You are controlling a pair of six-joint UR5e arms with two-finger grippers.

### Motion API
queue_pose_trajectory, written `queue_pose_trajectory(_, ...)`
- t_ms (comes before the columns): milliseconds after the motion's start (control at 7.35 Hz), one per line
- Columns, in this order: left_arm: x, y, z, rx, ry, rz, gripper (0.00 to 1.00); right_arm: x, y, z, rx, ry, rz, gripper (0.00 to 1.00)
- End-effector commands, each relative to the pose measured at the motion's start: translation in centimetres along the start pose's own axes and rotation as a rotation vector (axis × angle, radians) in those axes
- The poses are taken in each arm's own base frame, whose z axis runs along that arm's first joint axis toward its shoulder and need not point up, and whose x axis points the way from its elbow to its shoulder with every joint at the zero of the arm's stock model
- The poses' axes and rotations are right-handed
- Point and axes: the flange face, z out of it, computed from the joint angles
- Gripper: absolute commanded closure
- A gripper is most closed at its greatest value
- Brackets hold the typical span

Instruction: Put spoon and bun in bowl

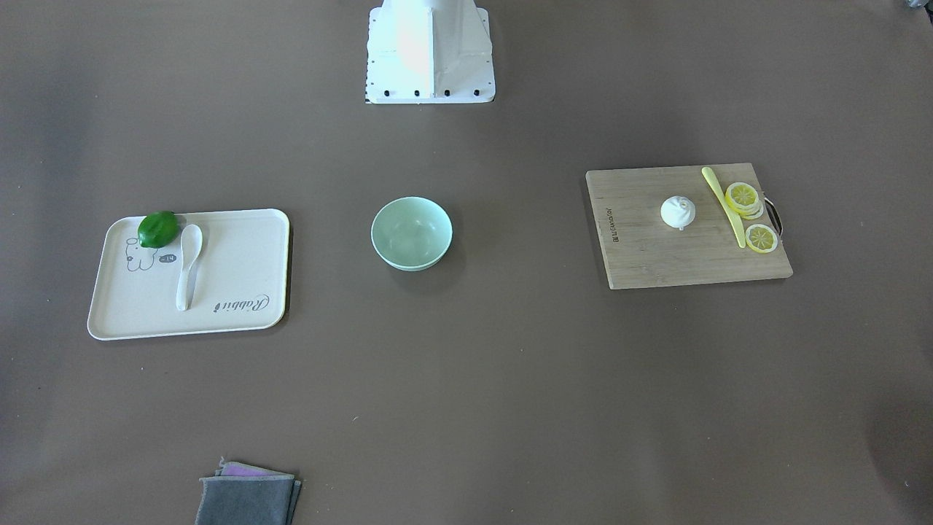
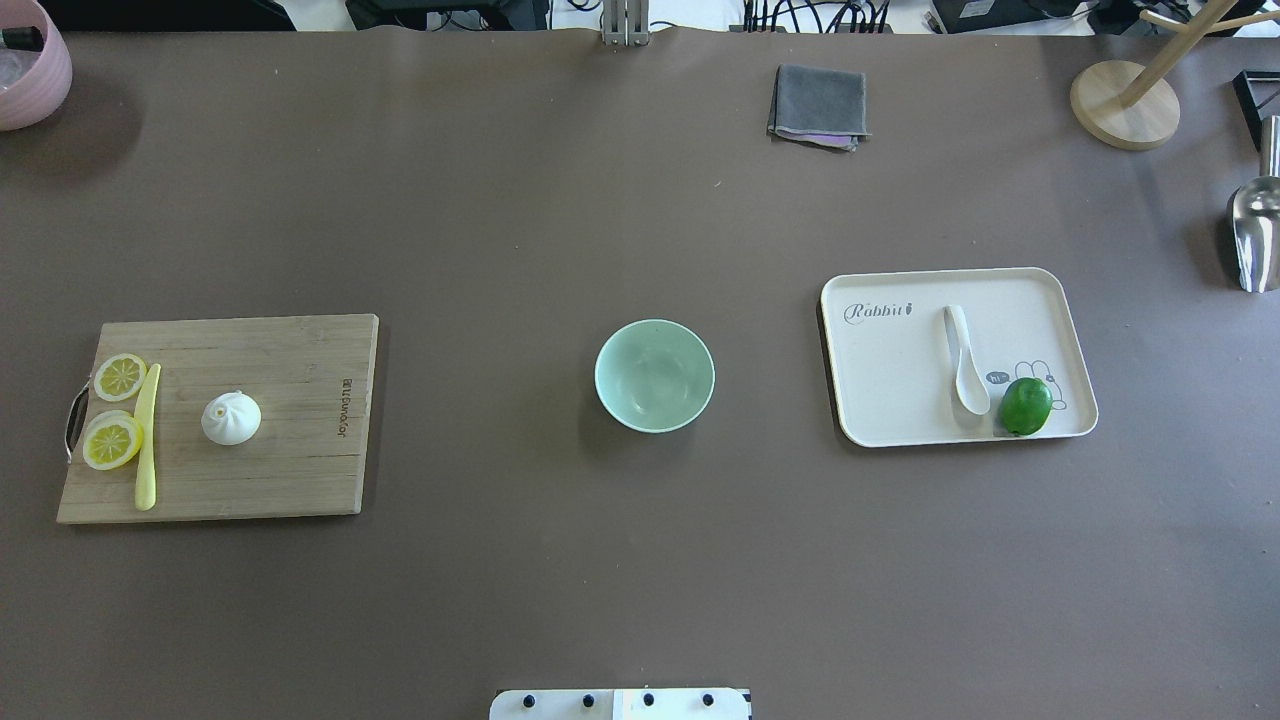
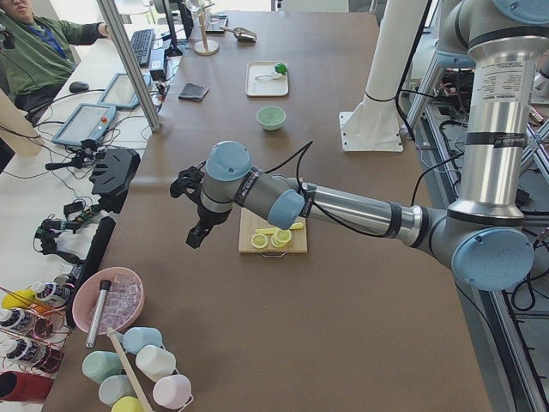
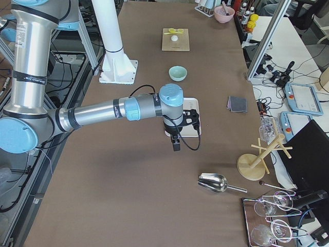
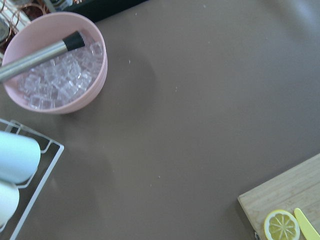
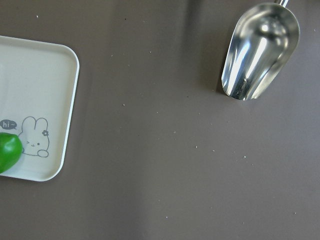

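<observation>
the left tool (image 3: 196, 237) hangs over the counter (image 3: 283, 326) past the handle end of the cutting board (image 2: 290, 450), near a pink bowl (image 5: 95, 85) of ice; i cannot tell whether its jaws are apart or together. the right tool (image 4: 176, 145) hangs by the tray (image 2: 900, 390), near a metal scoop (image 6: 260, 52); the state of its jaws is just as unclear. the bun (image 2: 231, 417) sits on the board beside a yellow knife (image 2: 147, 440). the spoon (image 2: 963, 360) lies on the tray, its scoop just beside a lime (image 2: 1026, 405). the bowl (image 2: 655, 375) stands upright between the 2, apart from both.
</observation>
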Motion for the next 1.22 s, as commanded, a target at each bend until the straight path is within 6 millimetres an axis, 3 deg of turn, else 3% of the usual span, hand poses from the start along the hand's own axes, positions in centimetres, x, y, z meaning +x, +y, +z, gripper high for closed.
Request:
queue_pose_trajectory(0, 2.1, -1.5, 1.4, 0.06, 0.027, 0.008, 0.02, -6.7, -4.5, 1.0, -0.001, -0.024, 0.1, 0.0)
queue_pose_trajectory(136, 3.1, -1.3, 2.2, 0.08, 0.041, 0.04, 0.02, -10.0, -6.2, 1.9, -0.005, -0.02, 0.134, 0.0)
queue_pose_trajectory(272, 5.4, -2.0, 4.0, 0.06, 0.076, 0.053, 0.02, -13.9, -7.4, 3.6, -0.007, 0.016, 0.168, 0.0)
queue_pose_trajectory(544, 6.7, -2.3, 4.9, 0.049, 0.095, 0.058, 0.02, -21.4, -9.2, 8.6, -0.005, 0.055, 0.192, 0.0)
queue_pose_trajectory(816, 6.7, -2.3, 4.9, 0.049, 0.095, 0.058, 0.02, -23.3, -9.5, 17.3, 0.078, -0.008, 0.206, 0.0)
queue_pose_trajectory(952, 6.7, -2.3, 4.9, 0.049, 0.095, 0.058, 0.02, -24.1, -9.4, 19.8, 0.098, 0.002, 0.204, 0.01)
queue_pose_trajectory(1088, 6.6, -2.2, 5.0, 0.047, 0.095, 0.058, 0.02, -25.1, -9.1, 21.0, 0.095, 0.016, 0.189, 0.06)
